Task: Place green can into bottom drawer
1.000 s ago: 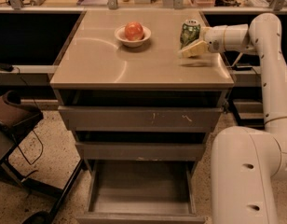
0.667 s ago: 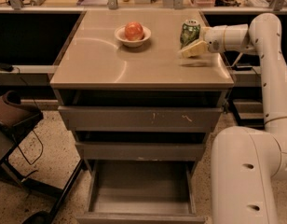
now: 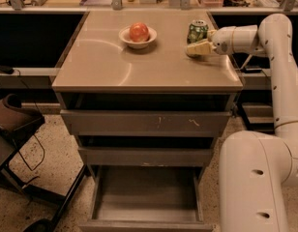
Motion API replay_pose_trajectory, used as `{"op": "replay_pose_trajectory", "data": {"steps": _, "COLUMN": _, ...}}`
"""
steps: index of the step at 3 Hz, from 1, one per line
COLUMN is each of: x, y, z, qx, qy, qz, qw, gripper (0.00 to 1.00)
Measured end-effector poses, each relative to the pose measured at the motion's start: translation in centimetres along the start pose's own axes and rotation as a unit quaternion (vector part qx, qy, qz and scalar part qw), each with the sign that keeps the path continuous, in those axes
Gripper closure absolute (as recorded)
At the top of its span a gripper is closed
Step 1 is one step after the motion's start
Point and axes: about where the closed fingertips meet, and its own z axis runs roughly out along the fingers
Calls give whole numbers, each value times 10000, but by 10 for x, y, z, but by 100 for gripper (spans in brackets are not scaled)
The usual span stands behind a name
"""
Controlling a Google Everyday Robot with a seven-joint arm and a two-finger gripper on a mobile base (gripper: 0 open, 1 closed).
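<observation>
The single camera view looks down on a tall grey metal cabinet with a smooth tan top [image 3: 115, 66]. On the far right part of that top stands the small green aluminium drink can with a silver lid [image 3: 197, 31], upright. The pale two-finger gripper [image 3: 194, 47] lies at the can's near side, low by its base and touching or just beside it. Whether it is closed on the can or only set against it cannot be told. The white jointed robot arm [image 3: 277, 62] reaches in from the right edge, its wrist level above the top's right side.

To the left of the can, well apart from it, a round white bowl [image 3: 126, 36] holds a red apple [image 3: 139, 32]. The stretch of top between bowl and can is bare.

Below the top are three drawers. The upper grey drawer front [image 3: 120, 123] bears pale scratch marks, and the plain grey middle drawer [image 3: 144, 155] sits just under it; both are pushed in. The bottom drawer [image 3: 146, 195], a wide shallow grey tray, is pulled out toward the near side, its flat floor open to view.

The robot's bulky white base [image 3: 250, 182] stands at the near right, just beside the open drawer's right corner. At the left, on the speckled floor [image 3: 57, 163], stands a brown padded chair [image 3: 13, 121].
</observation>
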Motion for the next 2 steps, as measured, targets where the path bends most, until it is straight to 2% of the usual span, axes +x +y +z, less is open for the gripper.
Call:
{"op": "replay_pose_trajectory", "data": {"steps": 1, "x": 0, "y": 0, "z": 0, "qx": 0, "qy": 0, "qz": 0, "qw": 10000, "gripper": 65}}
{"op": "replay_pose_trajectory", "data": {"steps": 2, "x": 3, "y": 5, "z": -19, "qx": -72, "qy": 73, "qz": 117, "qw": 9999, "gripper": 88}}
